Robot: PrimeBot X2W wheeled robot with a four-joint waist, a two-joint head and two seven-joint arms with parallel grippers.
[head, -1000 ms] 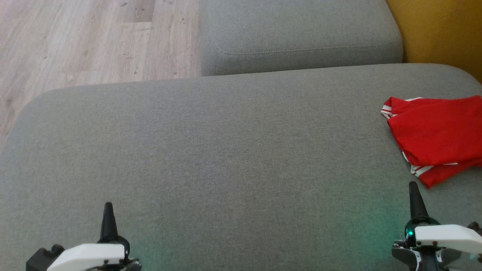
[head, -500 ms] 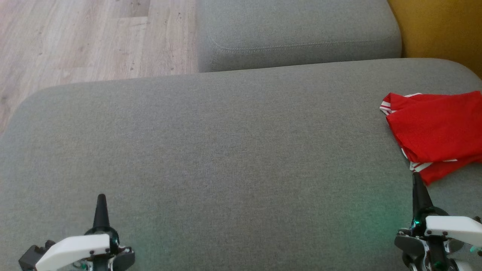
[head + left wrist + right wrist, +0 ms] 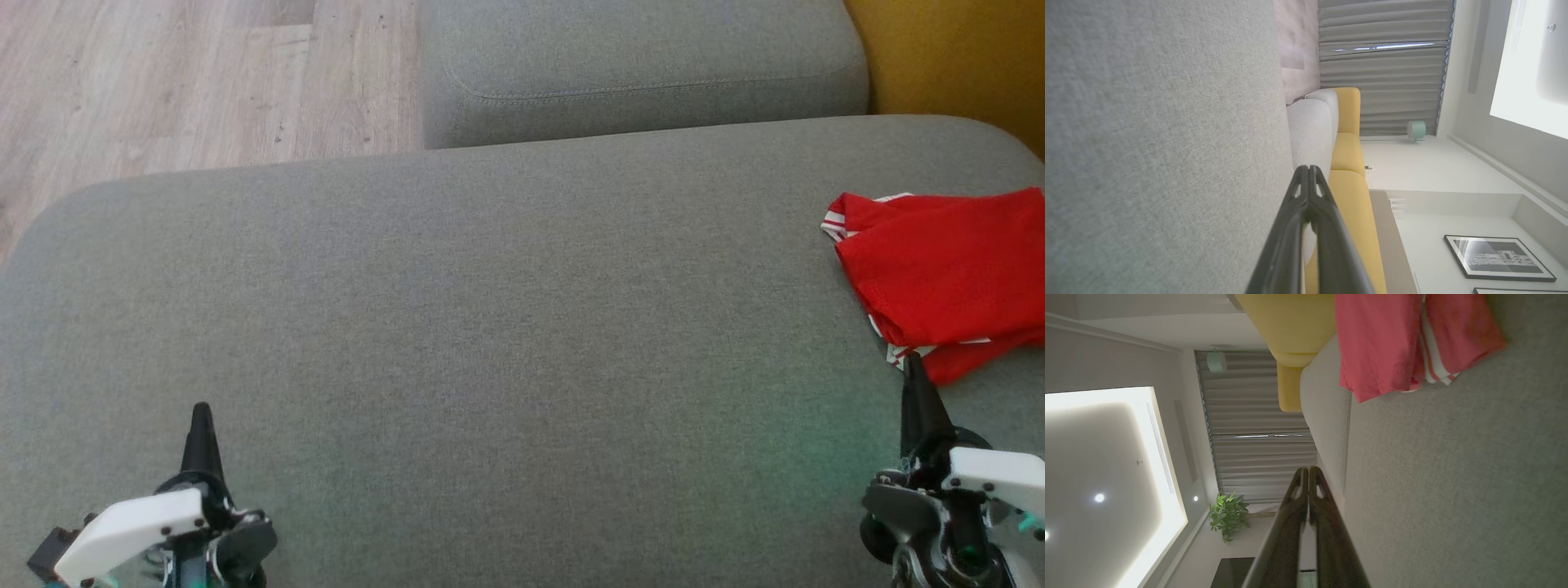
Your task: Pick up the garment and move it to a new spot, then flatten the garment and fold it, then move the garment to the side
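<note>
The garment (image 3: 947, 278) is red with white stripes at its edges and lies folded at the right edge of the grey sofa seat (image 3: 490, 327). It also appears in the right wrist view as the garment (image 3: 1384, 343). My right gripper (image 3: 912, 363) is shut and empty at the lower right, its tip just below the garment's near corner. In its own view the right gripper (image 3: 1308, 470) shows its fingers pressed together. My left gripper (image 3: 200, 410) is shut and empty at the lower left, far from the cloth; the left gripper (image 3: 1307, 168) is closed too.
A second grey cushion (image 3: 637, 65) sits behind the seat. Wooden floor (image 3: 163, 82) lies at the upper left and a yellow sofa (image 3: 955, 57) at the upper right. The broad middle of the seat is bare grey fabric.
The head view has shifted, so the seat and garment sit a little higher in the picture. Both grippers stay shut; the right fingertip now appears at the garment's near corner.
</note>
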